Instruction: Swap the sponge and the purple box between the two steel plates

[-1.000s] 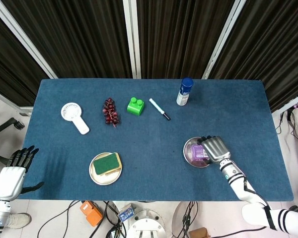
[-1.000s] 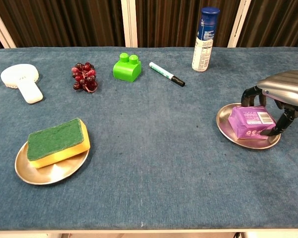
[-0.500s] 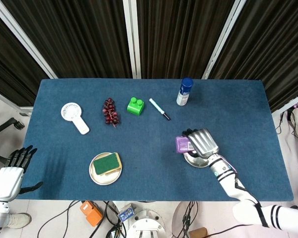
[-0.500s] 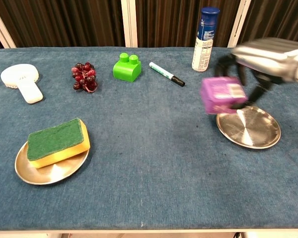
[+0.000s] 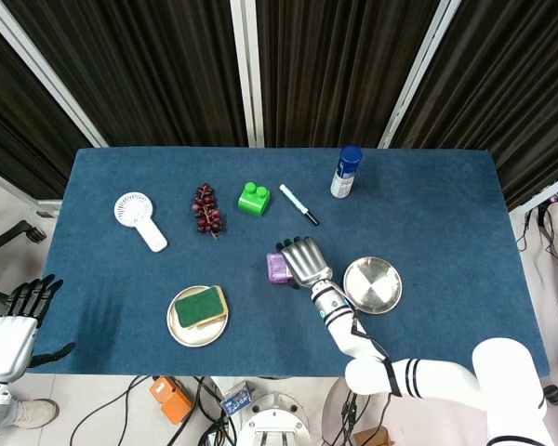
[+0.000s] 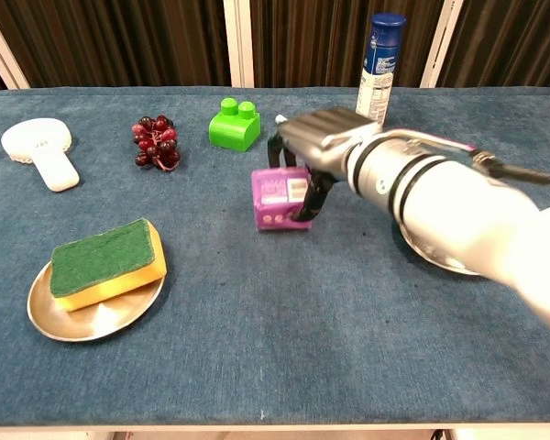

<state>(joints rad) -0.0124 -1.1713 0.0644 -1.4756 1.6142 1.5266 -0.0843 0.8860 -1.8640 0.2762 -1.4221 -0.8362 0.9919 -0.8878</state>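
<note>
My right hand (image 5: 303, 261) (image 6: 316, 145) grips the purple box (image 5: 278, 268) (image 6: 277, 198) over the middle of the blue table, between the two plates. The box hangs close to the cloth; whether it touches is unclear. The right steel plate (image 5: 372, 284) (image 6: 431, 253) holds nothing and is partly hidden by my forearm in the chest view. A green-topped yellow sponge (image 5: 200, 306) (image 6: 106, 263) lies on the left steel plate (image 5: 197, 334) (image 6: 78, 320). My left hand (image 5: 23, 307) hangs off the table's left front corner with fingers apart, holding nothing.
Along the back stand a white hand fan (image 5: 139, 215) (image 6: 40, 151), dark grapes (image 5: 206, 210) (image 6: 156, 140), a green brick (image 5: 254, 199) (image 6: 235, 125), a marker (image 5: 298, 204) (image 6: 308, 137) and a blue-capped spray can (image 5: 346, 172) (image 6: 378, 72).
My right hand lifted the purple box off the right plate and carried it left to the table's middle. The right plate now lies bare. The left hand barely shifted.
</note>
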